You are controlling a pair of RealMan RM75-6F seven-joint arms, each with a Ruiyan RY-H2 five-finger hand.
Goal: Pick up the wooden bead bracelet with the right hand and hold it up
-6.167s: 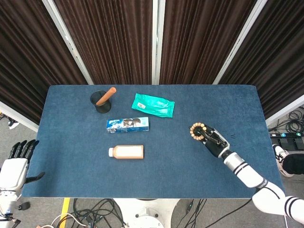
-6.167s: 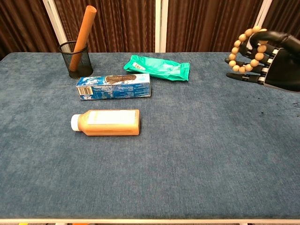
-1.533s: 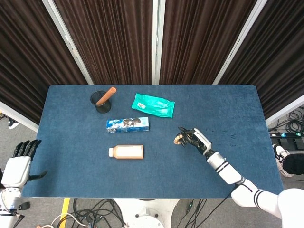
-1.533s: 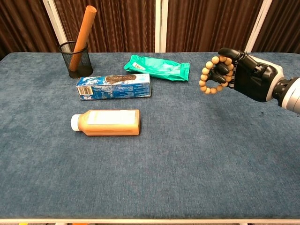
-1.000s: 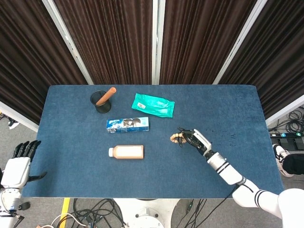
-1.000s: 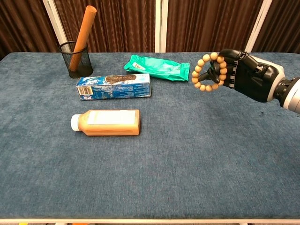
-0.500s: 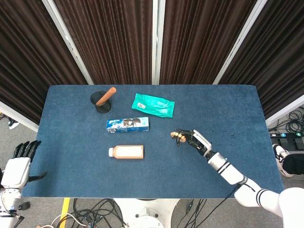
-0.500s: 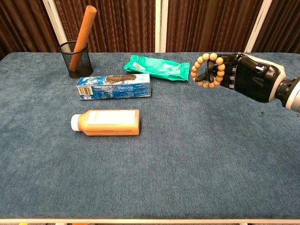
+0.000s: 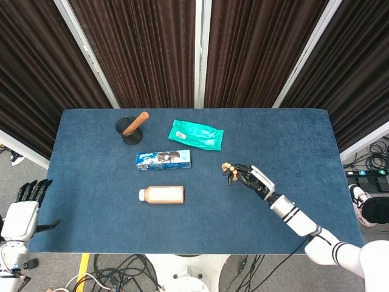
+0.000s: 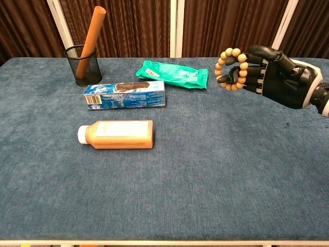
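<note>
The orange bottle (image 10: 117, 134) is the landmark here; it lies on its side on the blue table (image 10: 169, 206), white cap to the left. Nearer than the bottle, a wide strip of bare cloth runs to the front edge of the table. To the right of the bottle there is also much open cloth, up to the right hand.

The left hand (image 9: 21, 214) hangs off the table, beyond its front left corner and far left of the bottle. Its fingers are straight and a little apart, and it holds nothing. It shows only in the head view, and its arm is cut by the lower frame edge.

The right hand (image 10: 275, 77) is right of the bottle and farther back, raised above the cloth. The wooden bead bracelet (image 10: 231, 69) hangs around its fingers (image 10: 230, 78), which hold the ring in the air, well clear of the table. In the chest view the forearm is cut by the right frame edge. In the head view the bracelet (image 9: 227, 168) is small and mostly hidden by the hand (image 9: 248, 177).

Just behind the bottle lies the blue cookie box (image 10: 125, 94). Farther back and right is the green packet (image 10: 172, 74), near the bracelet. Back left of the bottle stands the black mesh cup (image 10: 82, 65) with a brown stick (image 10: 91, 33) leaning in it. Behind the far edge hang dark curtains (image 9: 146, 48).
</note>
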